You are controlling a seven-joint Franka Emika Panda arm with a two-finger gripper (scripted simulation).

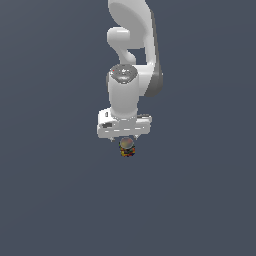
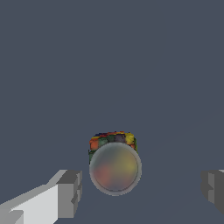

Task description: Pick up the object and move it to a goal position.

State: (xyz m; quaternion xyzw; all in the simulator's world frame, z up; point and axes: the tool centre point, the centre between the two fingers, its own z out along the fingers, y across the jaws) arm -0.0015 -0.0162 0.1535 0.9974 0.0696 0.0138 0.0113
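Mottled red, yellow, blue and green colour covers the body of the small squat jar [image 2: 114, 164], which stands upright on the plain slate-grey floor [image 2: 109, 65]. Its flat round lid [image 2: 115, 168] faces the wrist camera and looks grey-brown with soft blotches of colour showing through it.

From the wrist view, the jar sits in the gap between the two fingers of the gripper [image 2: 142, 190]. One grey finger [image 2: 70, 192] stands just beside the jar on one side, with a narrow strip of floor showing between them. The other finger [image 2: 213, 189] is well apart from the jar on the opposite side, so the jar lies off centre, nearer the first finger. The jaws are spread wide, far wider than the jar, and neither finger touches it. How high the fingertips hang over the floor cannot be told from this view.

In the exterior view, the white Panda arm [image 1: 131, 60] reaches down from the far side of the scene, and its hand points straight down. The jar [image 1: 127, 147] shows just below the near edge of the gripper [image 1: 123, 138], about level with the middle of the hand's width. The fingertips are too small there to make out clearly.
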